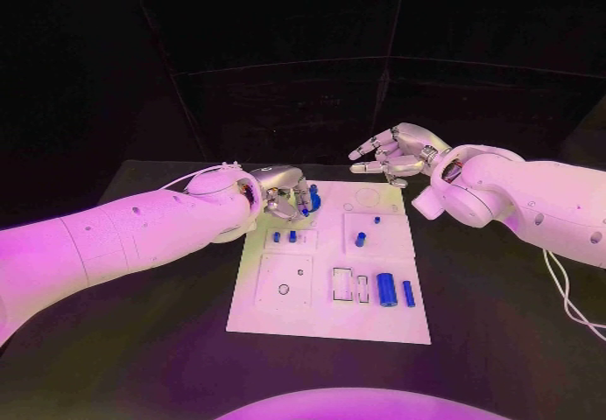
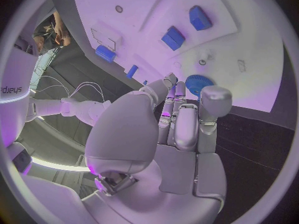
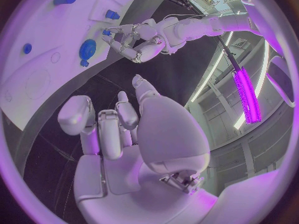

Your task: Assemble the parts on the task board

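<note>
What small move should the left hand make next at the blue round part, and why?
Probably move the small blue piece it holds away from the blue round part. The left hand hovers at the far left corner of the white board, fingertips right beside the part but apparently not gripping it. The right hand hangs beyond the board, holding nothing.

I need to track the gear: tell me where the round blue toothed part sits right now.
In the head view, the blue gear sits at the task board's far left corner, right by the left robot hand's fingertips.
</note>
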